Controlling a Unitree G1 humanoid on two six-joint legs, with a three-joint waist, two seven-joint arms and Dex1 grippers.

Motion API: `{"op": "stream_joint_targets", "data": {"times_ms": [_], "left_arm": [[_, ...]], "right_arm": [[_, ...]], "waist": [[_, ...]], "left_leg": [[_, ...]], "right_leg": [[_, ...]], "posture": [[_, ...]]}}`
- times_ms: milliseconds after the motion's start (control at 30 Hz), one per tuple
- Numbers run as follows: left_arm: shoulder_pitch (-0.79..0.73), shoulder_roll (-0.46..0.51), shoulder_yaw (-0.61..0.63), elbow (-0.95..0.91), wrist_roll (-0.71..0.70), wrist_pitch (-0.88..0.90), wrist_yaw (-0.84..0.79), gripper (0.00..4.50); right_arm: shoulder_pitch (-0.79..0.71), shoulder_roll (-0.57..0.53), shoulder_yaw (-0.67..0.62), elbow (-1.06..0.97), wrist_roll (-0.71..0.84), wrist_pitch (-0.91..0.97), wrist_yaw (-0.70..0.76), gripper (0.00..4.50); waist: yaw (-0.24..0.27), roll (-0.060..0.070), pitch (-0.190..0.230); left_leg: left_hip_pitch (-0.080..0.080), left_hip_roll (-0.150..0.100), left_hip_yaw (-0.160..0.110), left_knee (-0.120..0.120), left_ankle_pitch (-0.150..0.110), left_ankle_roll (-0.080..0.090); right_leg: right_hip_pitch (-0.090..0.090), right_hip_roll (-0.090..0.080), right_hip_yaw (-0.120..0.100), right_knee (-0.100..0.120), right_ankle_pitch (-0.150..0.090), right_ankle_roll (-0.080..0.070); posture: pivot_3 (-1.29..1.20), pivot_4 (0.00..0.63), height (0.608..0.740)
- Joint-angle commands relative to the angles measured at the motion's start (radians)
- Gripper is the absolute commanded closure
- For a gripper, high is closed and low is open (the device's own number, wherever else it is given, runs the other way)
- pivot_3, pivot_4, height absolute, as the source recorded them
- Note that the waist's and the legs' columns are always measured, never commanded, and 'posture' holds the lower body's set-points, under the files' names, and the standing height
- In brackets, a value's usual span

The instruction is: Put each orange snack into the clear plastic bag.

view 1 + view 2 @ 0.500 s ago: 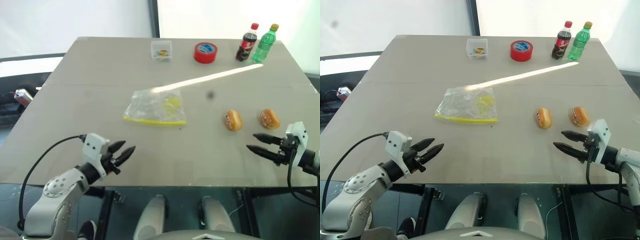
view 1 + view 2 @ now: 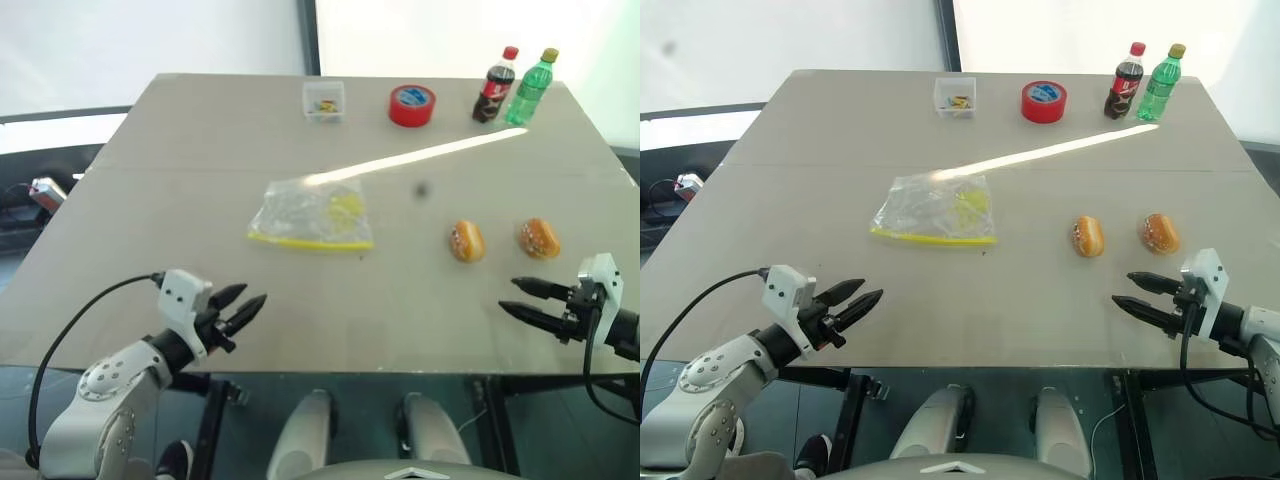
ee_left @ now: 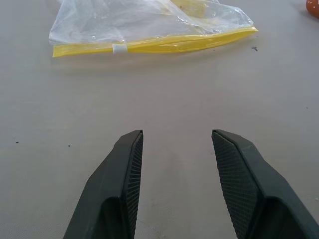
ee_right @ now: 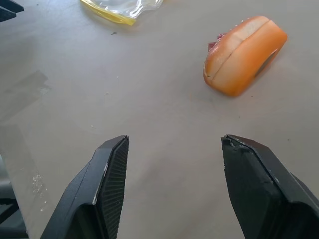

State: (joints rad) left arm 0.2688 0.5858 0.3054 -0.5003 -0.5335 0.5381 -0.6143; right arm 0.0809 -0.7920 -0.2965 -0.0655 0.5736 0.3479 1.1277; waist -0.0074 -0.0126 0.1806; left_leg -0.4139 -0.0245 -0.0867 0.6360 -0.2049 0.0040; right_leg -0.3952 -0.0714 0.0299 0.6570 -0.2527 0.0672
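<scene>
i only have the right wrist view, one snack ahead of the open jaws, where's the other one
Observer: The second snack lies to the right of the one you see, apart from it, both on the table.
Operator: and the whole bag, how does it lie
Observer: The bag lies flat near the table's middle, left of both snacks, its yellow strip on the near edge.
Operator: left arm doing anything
Observer: The left gripper hovers at the near edge with open jaws, holding nothing, pointing towards the bag.
Operator: anything else up there
Observer: At the far edge stand a small clear box, a red tape roll and two bottles.
</scene>
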Motion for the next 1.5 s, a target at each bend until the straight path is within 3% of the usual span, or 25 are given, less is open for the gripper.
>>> {"op": "stream_joint_targets", "data": {"times_ms": [33,333,467,633,900,1133,1367,1500], "left_arm": [[-0.012,0.010,0.013,-0.017,0.000,-0.020,-0.007,2.19],[-0.037,0.005,0.010,-0.003,-0.001,-0.016,-0.001,2.19],[-0.120,0.004,0.039,0.069,-0.009,0.055,0.071,2.19],[-0.349,0.013,0.053,0.254,-0.044,0.129,0.102,2.19],[-0.643,0.049,-0.051,0.634,-0.001,0.154,-0.049,2.19],[-0.843,0.034,-0.180,0.958,0.114,0.047,-0.181,2.19],[-0.976,-0.015,-0.224,1.210,0.186,-0.035,-0.261,2.19],[-1.017,-0.036,-0.210,1.270,0.204,-0.065,-0.275,3.38]], "right_arm": [[0.000,-0.012,-0.040,-0.033,0.018,-0.003,0.002,1.49],[0.000,-0.009,-0.038,-0.040,0.014,-0.011,-0.001,1.49],[-0.032,-0.004,-0.015,-0.115,0.036,0.013,-0.016,1.49],[-0.160,0.011,0.046,-0.238,0.073,0.090,-0.077,1.49],[-0.348,0.009,0.154,-0.352,0.063,0.191,-0.167,1.49],[-0.374,0.019,0.195,-0.350,0.037,0.169,-0.168,1.49],[-0.361,0.037,0.201,-0.351,0.020,0.154,-0.175,1.49],[-0.361,0.044,0.199,-0.355,0.020,0.153,-0.181,1.49]], "waist": [[0.000,0.000,0.000],[0.000,0.000,0.000],[0.000,0.000,0.000],[-0.003,0.000,0.000],[-0.004,-0.001,0.000],[-0.002,-0.001,0.001],[-0.003,-0.001,0.000],[-0.004,-0.001,0.000]], "left_leg": [[0.000,0.000,0.000,0.000,0.000,0.000],[0.000,0.000,0.000,0.000,0.000,0.000],[0.000,0.000,0.000,0.000,0.000,0.000],[0.000,0.000,-0.002,0.001,0.000,0.000],[-0.001,-0.005,-0.003,0.001,0.000,0.000],[-0.002,-0.006,-0.003,0.000,0.000,0.000],[-0.001,-0.006,-0.003,0.000,0.000,0.000],[-0.001,-0.006,-0.003,0.000,0.000,0.000]], "right_leg": [[0.000,0.000,0.000,0.000,0.000,0.000],[0.000,0.000,0.000,0.000,0.000,0.000],[0.000,0.000,0.000,0.001,0.000,0.000],[0.000,0.002,-0.002,0.002,0.002,0.005],[-0.001,0.001,-0.003,0.001,0.002,0.005],[-0.001,0.000,-0.003,0.001,0.002,0.005],[-0.001,0.000,-0.003,0.002,0.003,0.005],[-0.001,0.000,-0.003,0.003,0.003,0.005]], "posture": [[0.00,0.150,0.740],[0.00,0.150,0.740],[0.00,0.150,0.740],[0.00,0.150,0.740],[0.00,0.150,0.740],[0.00,0.150,0.740],[0.00,0.150,0.740],[0.00,0.150,0.740]]}}
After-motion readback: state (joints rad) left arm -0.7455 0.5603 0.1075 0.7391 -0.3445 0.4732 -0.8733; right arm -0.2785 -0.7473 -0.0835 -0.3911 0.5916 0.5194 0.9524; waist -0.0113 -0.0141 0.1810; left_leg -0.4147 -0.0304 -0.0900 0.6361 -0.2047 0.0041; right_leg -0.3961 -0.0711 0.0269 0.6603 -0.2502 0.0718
